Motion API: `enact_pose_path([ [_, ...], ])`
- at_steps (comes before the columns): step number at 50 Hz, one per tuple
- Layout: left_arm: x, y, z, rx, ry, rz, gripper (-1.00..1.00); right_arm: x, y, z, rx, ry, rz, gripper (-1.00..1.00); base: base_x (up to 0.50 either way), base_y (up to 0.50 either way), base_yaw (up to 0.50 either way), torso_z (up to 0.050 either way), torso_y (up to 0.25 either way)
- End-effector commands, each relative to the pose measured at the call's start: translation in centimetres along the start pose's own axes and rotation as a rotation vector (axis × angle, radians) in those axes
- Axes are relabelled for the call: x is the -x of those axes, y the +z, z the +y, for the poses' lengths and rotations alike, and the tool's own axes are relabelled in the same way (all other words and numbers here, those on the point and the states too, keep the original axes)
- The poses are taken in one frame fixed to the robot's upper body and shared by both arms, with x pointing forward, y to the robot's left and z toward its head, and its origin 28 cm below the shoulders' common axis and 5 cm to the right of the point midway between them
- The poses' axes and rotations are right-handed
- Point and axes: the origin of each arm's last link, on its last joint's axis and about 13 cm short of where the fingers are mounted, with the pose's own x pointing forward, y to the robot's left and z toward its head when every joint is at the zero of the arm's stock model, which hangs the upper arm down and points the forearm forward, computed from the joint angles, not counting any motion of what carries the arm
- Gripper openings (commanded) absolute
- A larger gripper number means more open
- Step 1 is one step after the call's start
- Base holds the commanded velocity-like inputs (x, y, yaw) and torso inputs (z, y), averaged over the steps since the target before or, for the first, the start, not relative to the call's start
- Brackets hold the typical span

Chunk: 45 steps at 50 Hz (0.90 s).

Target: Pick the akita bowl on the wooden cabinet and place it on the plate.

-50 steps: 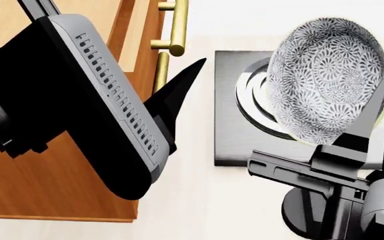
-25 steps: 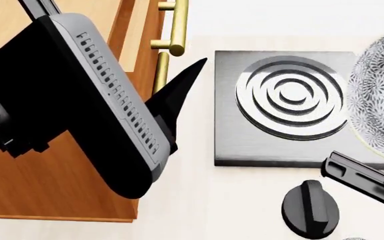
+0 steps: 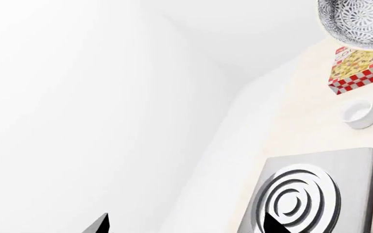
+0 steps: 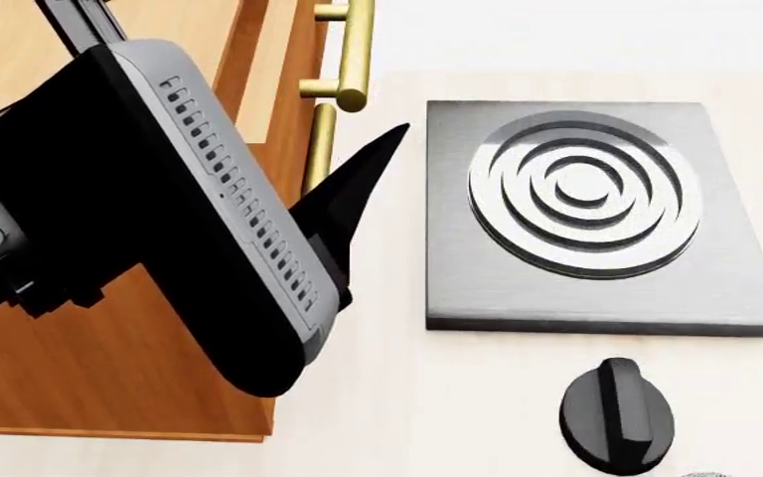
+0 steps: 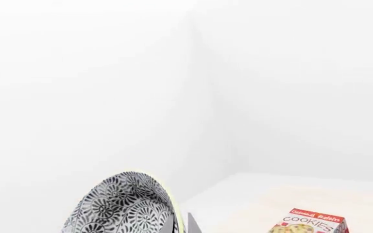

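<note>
Out past the far edge of the stove plate, the left wrist view catches the akita bowl hanging in the air, above a red-checked cookie box and a small white ramekin that sit on the pale counter; of the left gripper only two dark fingertips show, set well apart with nothing between them. In the head view the bowl and the right arm are gone from sight, whereas a second ago the bowl hung over the stove plate's rings and half a second ago it was sliding off the right side; the stove plate now lies bare, with its black knob just in front of it. That reads as the carry being well under way, the bowl already off the wooden cabinet and heading to the robot's right. The left arm's bulky housing has hardly shifted and covers much of the cabinet top beside the brass handles. In the right wrist view the bowl stands tilted on edge against the right gripper, which seems to be pinching its rim, with a fingertip showing on each side of it. The cookie box lies ahead on the counter. The plate is in none of the views, so the set-down spot cannot be judged; the box and ramekin look like the likeliest things to clip.
</note>
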Motion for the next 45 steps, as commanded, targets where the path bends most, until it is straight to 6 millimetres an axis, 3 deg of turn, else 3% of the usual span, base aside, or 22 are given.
enact_pose_path([
  [1, 0.1, -0.2, -0.1, 0.002, 0.001, 0.005, 1.00, -0.8, 0.7, -1.0, -0.036, -0.046, -0.022, -1.00, 0.00, 0.00, 0.00, 0.000, 0.000],
  [14, -0.1, -0.4, -0.2, 0.008, -0.002, 0.006, 1.00, -1.7, 1.2, -1.6, -0.009, -0.074, -0.032, -1.00, 0.00, 0.00, 0.00, 0.000, 0.001],
  [45, -0.3, -0.9, -0.6, 0.010, -0.015, 0.014, 1.00, -3.8, -1.1, -3.6, 0.034, -0.168, 0.041, -1.00, 0.00, 0.00, 0.00, 0.000, 0.000],
])
